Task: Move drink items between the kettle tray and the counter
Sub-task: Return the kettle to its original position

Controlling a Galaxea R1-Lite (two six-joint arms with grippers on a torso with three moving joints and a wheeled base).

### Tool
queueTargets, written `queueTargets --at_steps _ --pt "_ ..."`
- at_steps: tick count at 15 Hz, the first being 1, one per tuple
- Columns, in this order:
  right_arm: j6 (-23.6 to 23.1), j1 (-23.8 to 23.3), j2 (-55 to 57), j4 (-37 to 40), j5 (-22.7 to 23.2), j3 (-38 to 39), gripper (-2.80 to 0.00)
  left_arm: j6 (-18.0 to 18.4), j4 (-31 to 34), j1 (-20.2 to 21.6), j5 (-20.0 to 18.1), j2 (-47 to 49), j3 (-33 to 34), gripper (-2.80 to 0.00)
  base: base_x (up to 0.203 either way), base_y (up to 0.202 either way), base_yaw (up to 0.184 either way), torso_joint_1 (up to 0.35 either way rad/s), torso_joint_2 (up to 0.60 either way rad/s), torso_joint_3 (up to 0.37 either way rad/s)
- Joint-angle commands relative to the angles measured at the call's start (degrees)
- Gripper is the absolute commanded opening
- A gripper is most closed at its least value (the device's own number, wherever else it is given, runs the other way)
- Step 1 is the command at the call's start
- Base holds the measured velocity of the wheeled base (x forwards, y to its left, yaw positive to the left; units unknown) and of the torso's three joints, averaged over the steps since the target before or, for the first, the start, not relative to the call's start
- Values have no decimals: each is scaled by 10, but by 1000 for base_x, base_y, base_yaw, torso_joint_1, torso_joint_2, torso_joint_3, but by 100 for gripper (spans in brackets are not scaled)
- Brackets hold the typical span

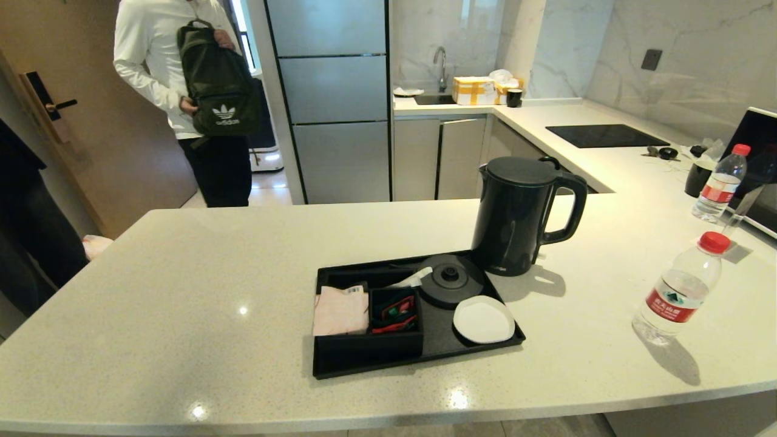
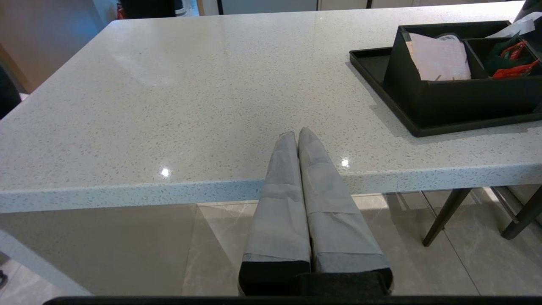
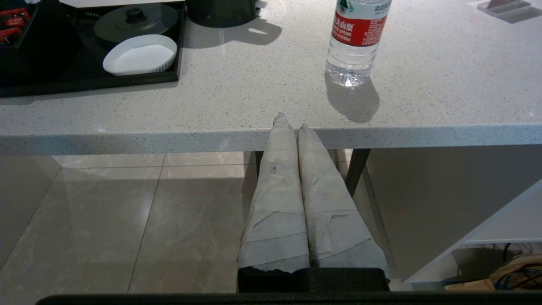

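- person (image 1: 159, 67) in white, far left, holding a green backpack (image 1: 217, 82)
- sink tap (image 1: 441, 65) and yellow-taped box (image 1: 474, 90) far behind
- black hob (image 1: 604, 135) far right
- second bottle (image 1: 720, 184) right, beside a laptop (image 1: 759, 167)

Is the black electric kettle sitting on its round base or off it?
Off. The matte black electric kettle stands on the speckled counter behind the tray's bare round black base.

left gripper (image 2: 297, 132): fingers pressed together, empty | right gripper (image 3: 288, 120): fingers together, empty
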Motion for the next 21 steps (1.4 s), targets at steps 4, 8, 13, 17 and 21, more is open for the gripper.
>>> queueTargets --at_steps 4,8,13,17,21 --pt "0 0 1 1 0 0 -280 3 3 0 -1 1 0 -280 0 0 0 0 0 0" --pt "0 0 2 1 0 0 -280 1 0 0 1 1 1 -280 0 0 0 0 0 0" --pt "-1 0 2 1 0 0 -280 1 0 0 1 1 0 -280 0 0 0 0 0 0" --pt "-3 0 1 -2 -6 0 -280 1 0 0 1 1 0 -280 0 0 0 0 0 0" --pt "-10 0 2 -2 -8 -10 -280 0 0 0 1 1 0 -280 0 0 0 0 0 0"
